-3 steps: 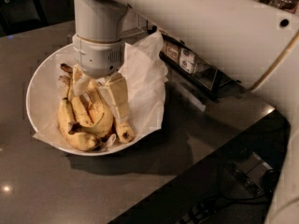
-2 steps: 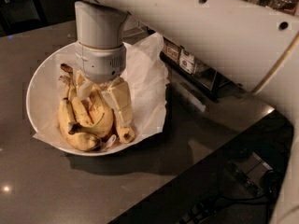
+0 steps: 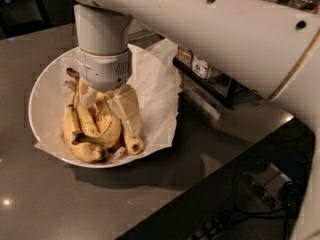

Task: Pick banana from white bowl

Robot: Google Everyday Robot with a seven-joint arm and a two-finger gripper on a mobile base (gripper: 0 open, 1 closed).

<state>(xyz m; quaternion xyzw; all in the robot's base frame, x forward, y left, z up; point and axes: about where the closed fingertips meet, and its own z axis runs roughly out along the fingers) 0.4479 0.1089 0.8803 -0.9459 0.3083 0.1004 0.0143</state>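
Observation:
The white bowl [image 3: 37, 91] sits on the grey counter, lined with crinkled white paper [image 3: 155, 84]. Several yellow bananas lie in its near half. The banana [image 3: 109, 130], large, curved and freckled, lies in the middle of the pile. My gripper [image 3: 107, 115] reaches straight down into the bowl from the thick white wrist. It is open, one cream finger [image 3: 127, 111] on the banana's right and the other [image 3: 85, 98] on its left, straddling it. The wrist hides the middle banana's far end.
A slimmer spotted banana [image 3: 82, 151] lies along the bowl's near side, a short one [image 3: 133, 145] at the right. My white arm crosses the top right. A dark rack with labelled items [image 3: 200, 66] stands behind the bowl. The counter edge [image 3: 210, 174] drops to a dark floor with cables.
My gripper has come down a little deeper into the bowl, its fingers now lower around the banana. The bananas and bowl have not moved.

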